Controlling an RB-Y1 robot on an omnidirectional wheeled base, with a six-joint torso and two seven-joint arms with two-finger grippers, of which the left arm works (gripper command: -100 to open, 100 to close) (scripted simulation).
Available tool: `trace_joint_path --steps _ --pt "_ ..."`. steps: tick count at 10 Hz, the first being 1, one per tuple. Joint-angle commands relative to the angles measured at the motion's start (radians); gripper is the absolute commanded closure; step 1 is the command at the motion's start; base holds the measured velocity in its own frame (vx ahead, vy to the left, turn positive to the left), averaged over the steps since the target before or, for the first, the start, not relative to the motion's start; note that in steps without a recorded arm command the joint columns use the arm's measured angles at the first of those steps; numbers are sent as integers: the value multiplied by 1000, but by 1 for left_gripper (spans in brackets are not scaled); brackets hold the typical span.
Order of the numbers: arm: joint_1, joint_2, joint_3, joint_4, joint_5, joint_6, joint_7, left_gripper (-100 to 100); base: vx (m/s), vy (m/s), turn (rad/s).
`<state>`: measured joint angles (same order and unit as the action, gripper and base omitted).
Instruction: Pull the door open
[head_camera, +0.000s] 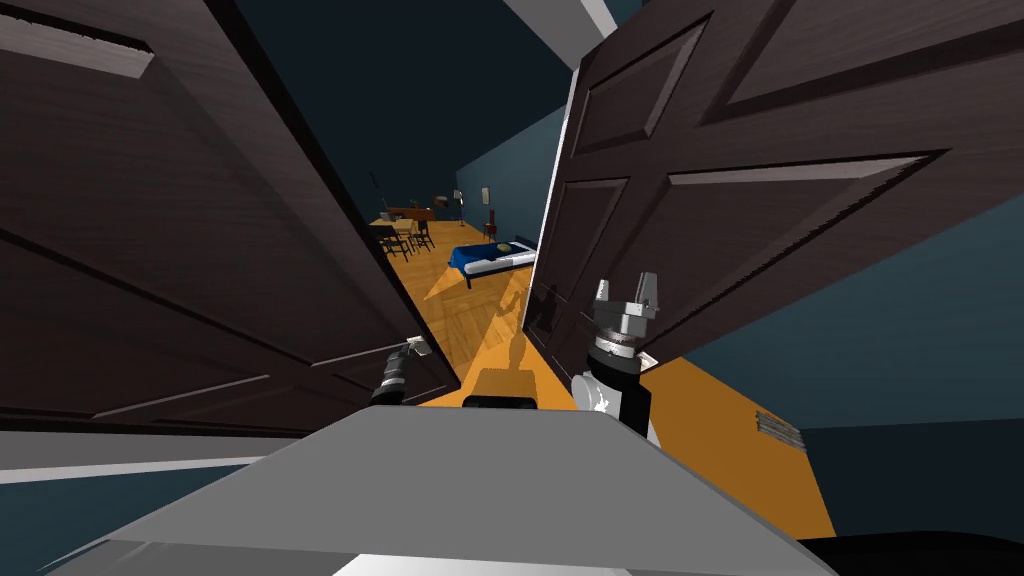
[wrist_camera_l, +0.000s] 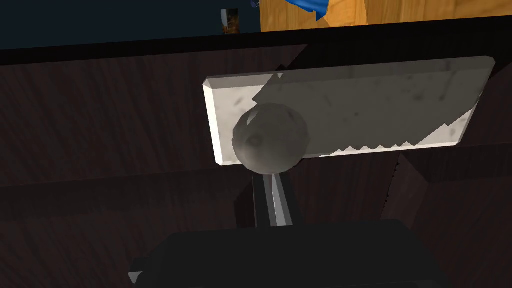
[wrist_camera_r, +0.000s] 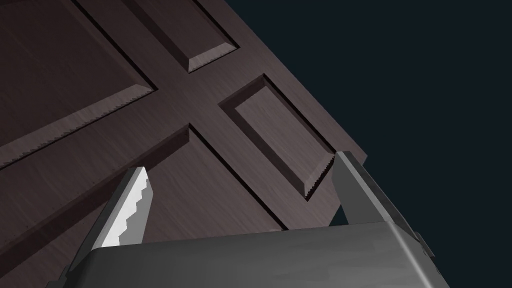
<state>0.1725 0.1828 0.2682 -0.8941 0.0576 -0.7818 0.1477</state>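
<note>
A dark brown panelled door leaf (head_camera: 190, 250) stands swung toward me on my left. It carries a pale metal plate (wrist_camera_l: 360, 100) with a round grey knob (wrist_camera_l: 270, 137). My left gripper (head_camera: 410, 352) is at that knob. In the left wrist view its fingers (wrist_camera_l: 276, 200) rise pressed close together and their tips vanish behind the knob, apparently at its neck. A second dark door leaf (head_camera: 760, 170) stands on my right. My right gripper (head_camera: 627, 290) is raised in front of this leaf, open, with nothing between its fingers (wrist_camera_r: 127, 210).
Between the two leaves an orange wood floor (head_camera: 480, 320) runs into a room with a blue-covered bed (head_camera: 492, 258) and a table with chairs (head_camera: 405, 235). A wall vent (head_camera: 778, 428) sits low on my right.
</note>
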Motion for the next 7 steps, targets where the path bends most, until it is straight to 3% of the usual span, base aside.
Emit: trace_joint_path --steps 1,7 --pt "6 -4 -3 -5 0 -1 5 -100 -171 -59 5" --pt "23 -14 -11 -19 1 -5 18 -100 -143 -100 24"
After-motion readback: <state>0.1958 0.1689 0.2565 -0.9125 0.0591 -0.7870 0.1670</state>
